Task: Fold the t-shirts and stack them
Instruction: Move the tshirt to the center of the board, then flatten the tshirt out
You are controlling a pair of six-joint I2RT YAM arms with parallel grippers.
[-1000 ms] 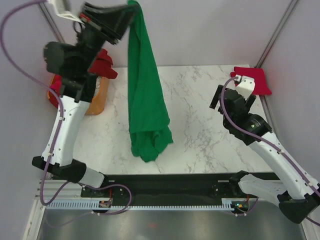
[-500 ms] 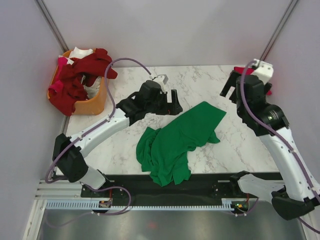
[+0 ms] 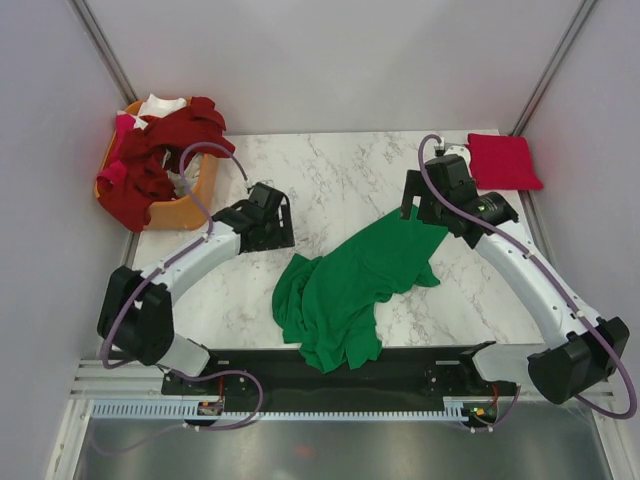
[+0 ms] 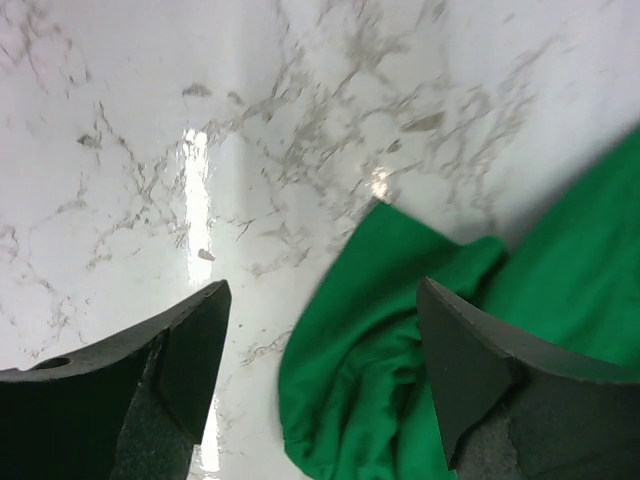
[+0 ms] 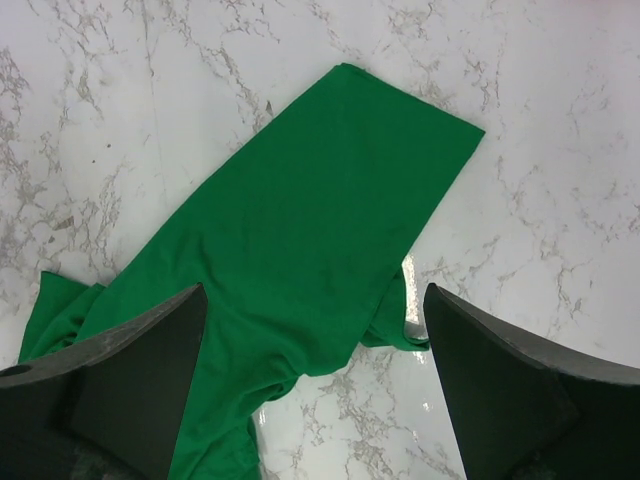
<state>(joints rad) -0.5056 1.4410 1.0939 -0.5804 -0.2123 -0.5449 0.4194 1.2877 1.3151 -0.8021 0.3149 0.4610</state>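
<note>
Orange basket (image 3: 175, 212) left of green t-shirt (image 3: 350, 280)

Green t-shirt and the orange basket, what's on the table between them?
Bare marble table, in the top view; only the left arm reaches over that stretch between orange basket and green t-shirt.

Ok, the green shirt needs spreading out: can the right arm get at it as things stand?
Probably yes: the right tool hangs open over the green shirt; nothing lies between them.
</note>
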